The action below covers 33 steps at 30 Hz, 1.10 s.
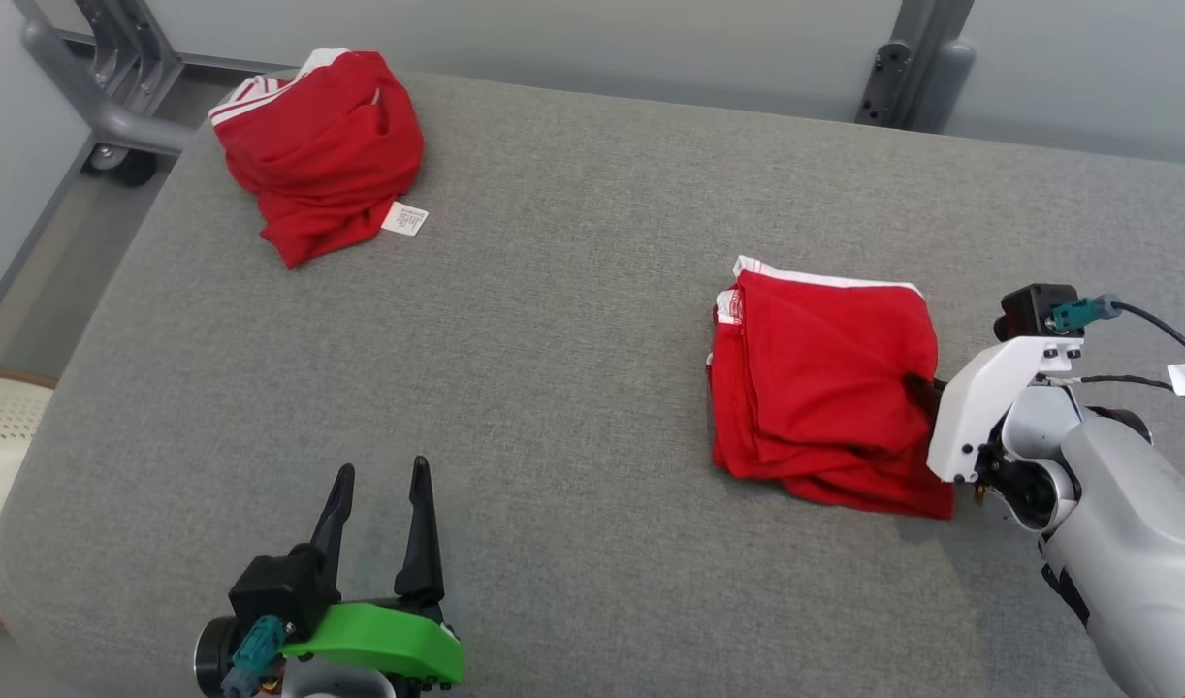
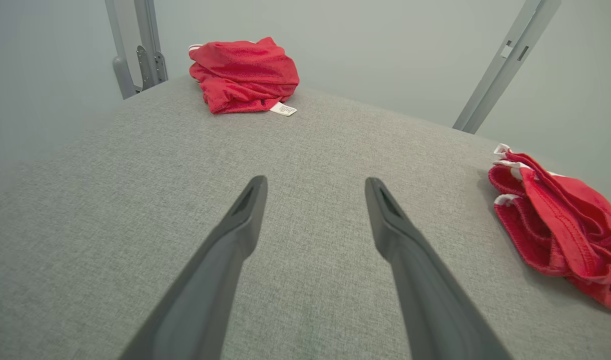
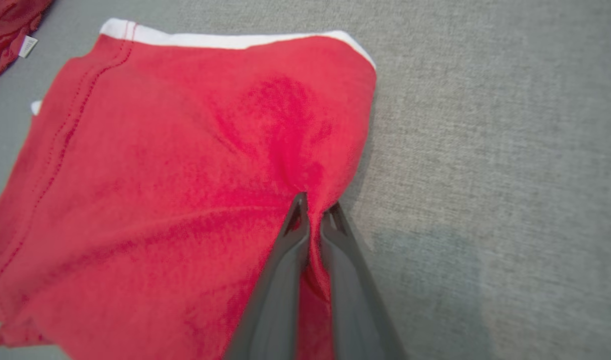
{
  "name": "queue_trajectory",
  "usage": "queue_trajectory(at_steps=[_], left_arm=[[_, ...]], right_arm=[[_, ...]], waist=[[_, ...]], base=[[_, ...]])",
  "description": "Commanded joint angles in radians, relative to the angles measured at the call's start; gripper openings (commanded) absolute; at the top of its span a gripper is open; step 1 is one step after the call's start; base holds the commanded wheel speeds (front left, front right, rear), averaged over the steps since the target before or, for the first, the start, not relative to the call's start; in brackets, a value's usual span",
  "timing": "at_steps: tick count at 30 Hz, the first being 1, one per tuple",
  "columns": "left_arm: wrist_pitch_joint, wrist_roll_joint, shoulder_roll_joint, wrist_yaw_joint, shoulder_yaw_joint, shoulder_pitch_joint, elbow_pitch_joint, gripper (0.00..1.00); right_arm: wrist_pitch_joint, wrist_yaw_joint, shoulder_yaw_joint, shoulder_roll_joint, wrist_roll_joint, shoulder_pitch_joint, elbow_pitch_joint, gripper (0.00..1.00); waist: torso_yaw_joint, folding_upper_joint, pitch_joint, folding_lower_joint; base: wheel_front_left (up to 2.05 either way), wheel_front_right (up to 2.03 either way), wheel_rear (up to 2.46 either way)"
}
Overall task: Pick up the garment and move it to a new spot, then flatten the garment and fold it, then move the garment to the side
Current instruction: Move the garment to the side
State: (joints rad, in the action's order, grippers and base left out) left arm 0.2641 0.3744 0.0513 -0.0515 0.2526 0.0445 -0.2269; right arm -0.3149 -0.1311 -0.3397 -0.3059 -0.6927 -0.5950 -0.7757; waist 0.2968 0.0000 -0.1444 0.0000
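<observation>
While your right gripper (image 3: 315, 212) pinches the edge of the folded garment (image 1: 825, 388) on the right of the table (image 1: 573, 339), jaws shut on cloth, your left gripper (image 1: 382, 467) hangs wide open, empty — likely the final move aside; slide gently so the folds hold

The garment (image 1: 825, 378) is red with white edging — the far garment (image 1: 321, 145) red too, white stripes, white tag (image 1: 404, 218); desk (image 1: 554, 388) flecked grey.

grey bench (image 1: 554, 339), folded garment (image 1: 825, 378), crumpled garment (image 1: 321, 155)
</observation>
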Motion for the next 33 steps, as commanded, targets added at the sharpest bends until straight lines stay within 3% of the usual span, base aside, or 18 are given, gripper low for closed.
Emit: queue_trajectory(at_steps=[1,14,22,27,33], left_arm=[[0.0,-0.008,-0.001,0.003,-0.001,0.019,0.005,1.0],[0.0,-0.047,0.0,0.019,0.036,0.067,0.026,1.0],[-0.006,-0.082,0.016,0.033,0.066,0.124,0.028,1.0],[-0.022,-0.095,0.021,0.038,0.086,0.145,0.042,1.0],[-0.038,-0.102,0.029,0.037,0.099,0.15,0.061,1.0]], right_arm=[[0.01,0.001,-0.006,-0.017,-0.01,-0.015,0.004,0.0],[0.065,0.0,-0.041,-0.102,-0.018,-0.079,0.031,0.0],[0.102,0.0,-0.036,-0.106,-0.024,-0.118,0.03,0.0],[0.138,0.0,-0.035,-0.098,-0.023,-0.137,0.016,0.0],[0.203,0.0,-0.045,-0.097,0.015,-0.17,-0.018,0.0]], waist=[[-0.045,0.0,-0.013,0.0],[-0.336,0.0,-0.089,0.0],[-0.498,0.0,-0.151,0.0],[-0.54,0.0,-0.171,0.0],[-0.531,0.0,-0.19,0.0]], base=[[0.0,0.0,0.0],[0.0,0.0,0.0],[0.0,0.0,0.0],[0.0,0.0,0.0],[0.0,0.0,0.0]])
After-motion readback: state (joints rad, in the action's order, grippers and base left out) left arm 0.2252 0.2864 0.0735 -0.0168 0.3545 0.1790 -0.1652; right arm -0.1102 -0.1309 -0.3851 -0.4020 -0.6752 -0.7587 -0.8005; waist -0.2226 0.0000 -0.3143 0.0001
